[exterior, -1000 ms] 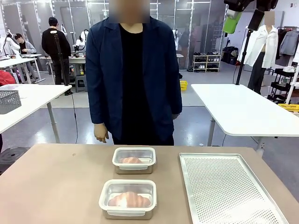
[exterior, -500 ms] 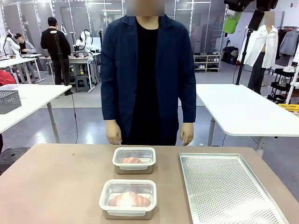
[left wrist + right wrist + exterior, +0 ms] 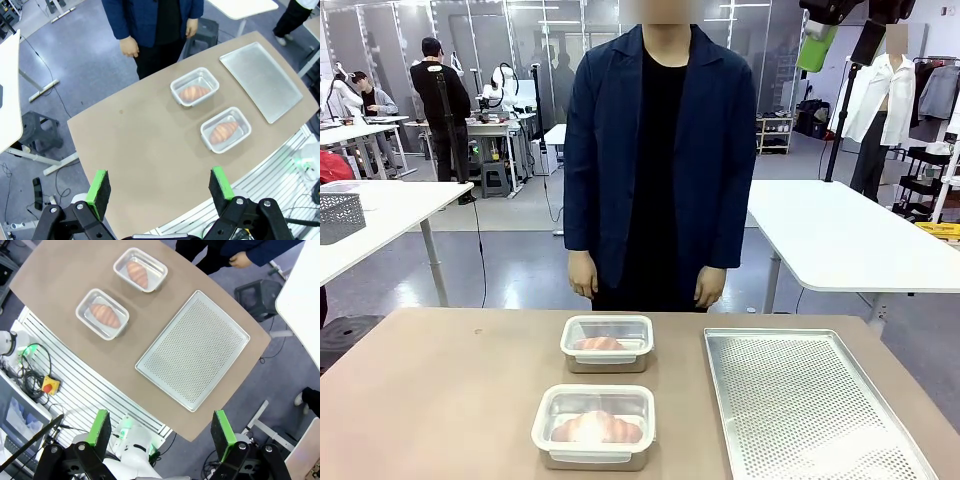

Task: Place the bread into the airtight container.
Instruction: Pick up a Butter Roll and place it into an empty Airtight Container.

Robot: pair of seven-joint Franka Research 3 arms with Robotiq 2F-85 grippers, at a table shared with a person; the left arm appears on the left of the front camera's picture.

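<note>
Front view: two clear boxes with bread inside sit on the brown table [image 3: 440, 390].

Bread [image 3: 597, 428] lies in the near container [image 3: 593, 426], and more bread [image 3: 601, 343] lies in the far container [image 3: 607, 342], just beside the bare metal tray [image 3: 810, 410]. Each box has a lid, but a bump might push one off the edge. Both arms hang high above the table. The left gripper [image 3: 158, 187] and the right gripper [image 3: 161, 432] are spread wide and hold nothing. The person's hands [image 3: 582, 288] hang down by the table edge.
</note>
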